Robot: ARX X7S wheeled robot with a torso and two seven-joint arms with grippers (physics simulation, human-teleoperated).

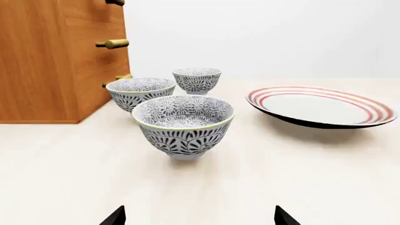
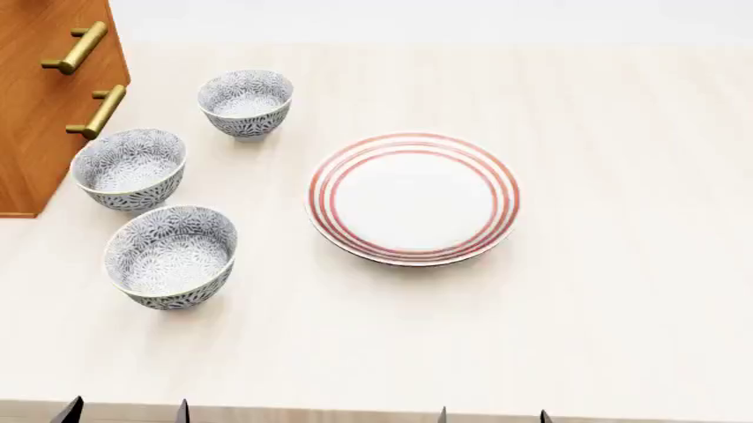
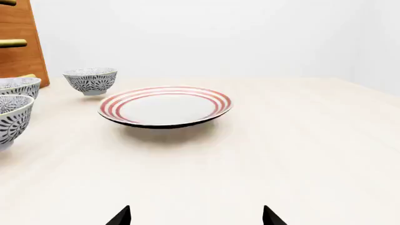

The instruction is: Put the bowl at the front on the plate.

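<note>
The bowl at the front (image 2: pixel 171 256) (image 1: pixel 183 123) (image 3: pixel 9 119) is white with a dense grey-blue floral pattern and stands upright at the table's left. The plate (image 2: pixel 412 196) (image 1: pixel 322 106) (image 3: pixel 165 106), wide and white with red rings, lies to its right and slightly further back. My left gripper (image 2: pixel 123 411) (image 1: pixel 198 217) is open at the table's near edge, straight in front of that bowl, holding nothing. My right gripper (image 2: pixel 492 415) (image 3: pixel 196 216) is open too, at the near edge in front of the plate.
Two look-alike bowls stand behind the front one, a middle bowl (image 2: pixel 129 168) (image 1: pixel 140 91) and a far bowl (image 2: pixel 246 103) (image 1: pixel 196 79) (image 3: pixel 91 80). A wooden cabinet (image 2: pixel 48 84) (image 1: pixel 56 61) with brass handles rises at the far left, close to the middle bowl.
</note>
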